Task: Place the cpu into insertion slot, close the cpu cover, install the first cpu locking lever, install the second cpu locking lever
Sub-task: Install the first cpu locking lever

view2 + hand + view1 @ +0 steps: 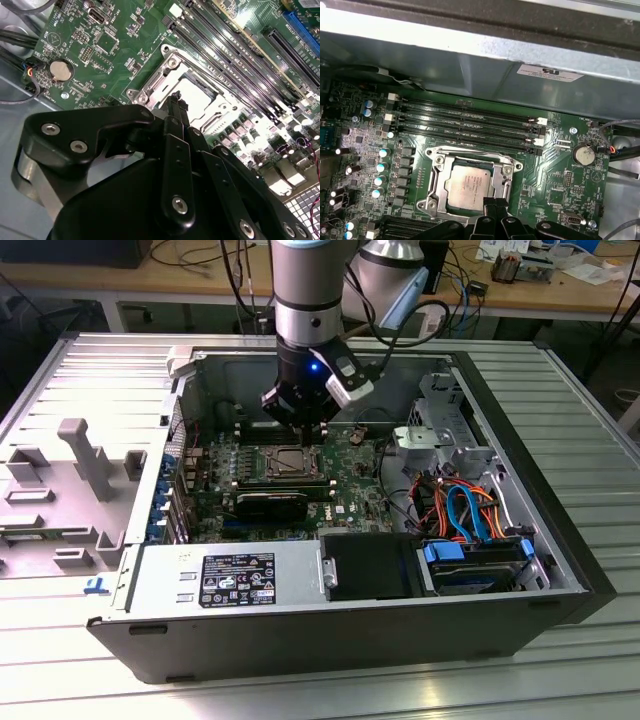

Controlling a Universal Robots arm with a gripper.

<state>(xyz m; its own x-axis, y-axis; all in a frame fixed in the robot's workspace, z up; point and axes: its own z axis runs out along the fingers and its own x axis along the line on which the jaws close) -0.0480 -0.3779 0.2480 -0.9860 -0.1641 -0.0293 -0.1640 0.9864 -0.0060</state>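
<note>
Cpu (468, 182): brushed silvery metal top, dull sheen. Cpu cover (436, 177): bright bare steel frame, shiny w/ glare. Circuit board (555, 180): glossy green laminate. Memory slots (470, 122): black plastic, semi-gloss. Gripper (176, 102): matt black metal/plastic, can't tell which; polished screw heads. Case wall (485, 75): grey sheet metal, smooth. Table (580, 420): ribbed aluminium, satin.
</note>
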